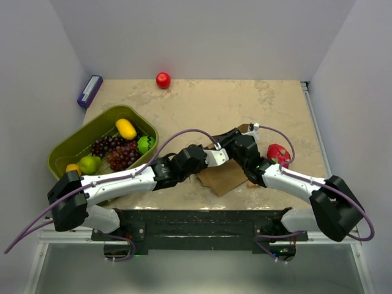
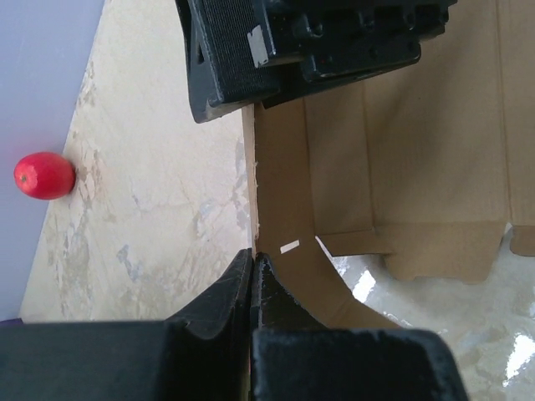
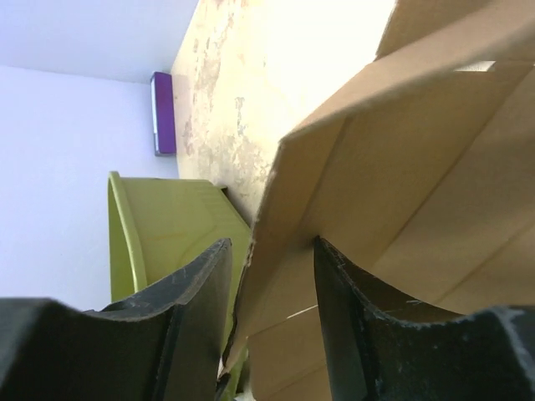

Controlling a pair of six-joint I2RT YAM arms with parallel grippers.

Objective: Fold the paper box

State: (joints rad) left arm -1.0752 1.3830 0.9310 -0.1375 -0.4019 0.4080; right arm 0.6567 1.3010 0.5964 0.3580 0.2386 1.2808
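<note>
The paper box point(image 1: 223, 177) is a brown cardboard sheet with raised flaps, lying near the table's front edge between both arms. My left gripper point(image 2: 252, 253) is shut on the thin edge of an upright flap of the paper box point(image 2: 418, 150), its fingertips pressed together over the cardboard. My right gripper point(image 3: 272, 244) straddles a folded flap of the paper box point(image 3: 401, 167). The right finger touches the cardboard and a narrow gap shows at the left finger. In the top view the left gripper point(image 1: 219, 156) and right gripper point(image 1: 229, 142) meet over the sheet's far edge.
An olive-green basket point(image 1: 67, 150) of fruit stands at the left, its wall point(image 3: 167, 217) close behind the right fingers. A red ball point(image 1: 163, 80) lies at the back edge, a purple block point(image 1: 90, 90) at the back left, and a red fruit point(image 1: 278, 153) beside the right arm.
</note>
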